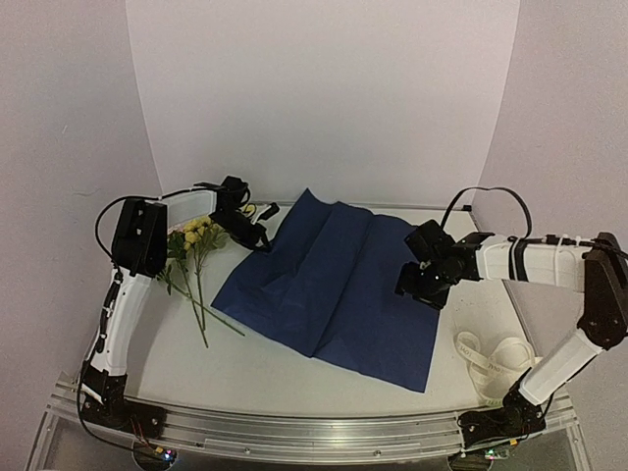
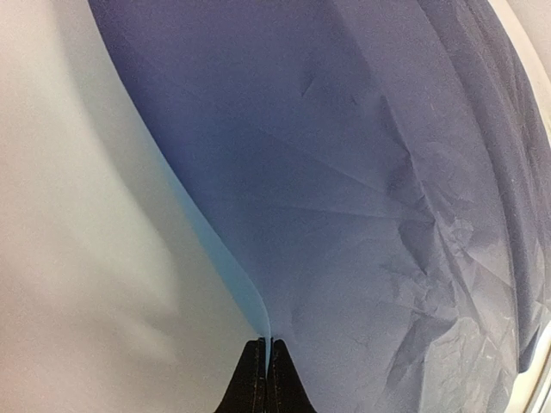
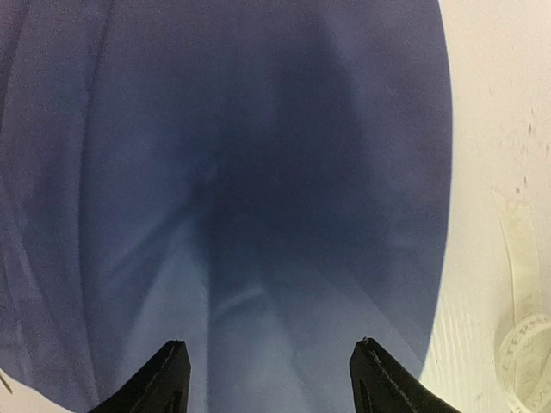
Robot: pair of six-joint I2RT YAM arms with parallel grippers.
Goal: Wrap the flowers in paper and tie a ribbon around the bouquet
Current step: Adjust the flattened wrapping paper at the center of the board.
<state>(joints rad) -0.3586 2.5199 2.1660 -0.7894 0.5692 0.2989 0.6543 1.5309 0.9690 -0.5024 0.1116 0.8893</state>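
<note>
We take the white table first: it is walled at the back and both sides, so the free room lies toward the near edge and above the work. The paper fills the middle, a big creased sheet lying mostly flat with a raised fold down its centre. We judge it light, thin and limp, likely to sag, slide on the smooth top and keep any crumple. It is best taken at an edge or corner and pulled gently. The flowers lie just left of the sheet, blossoms toward the back, thin stems pointing near. They look fragile, and we would grip them low on the stems, away from the heads. The ribbon sits loosely looped at the near right, well apart from the sheet, beside the right arm's base. It is soft and prone to tangling. The left gripper is closed tight on the paper's far left edge, close to the blossoms, so any sweep there risks knocking them. The right gripper hangs over the sheet's right part with its jaws wide and nothing between them.
</note>
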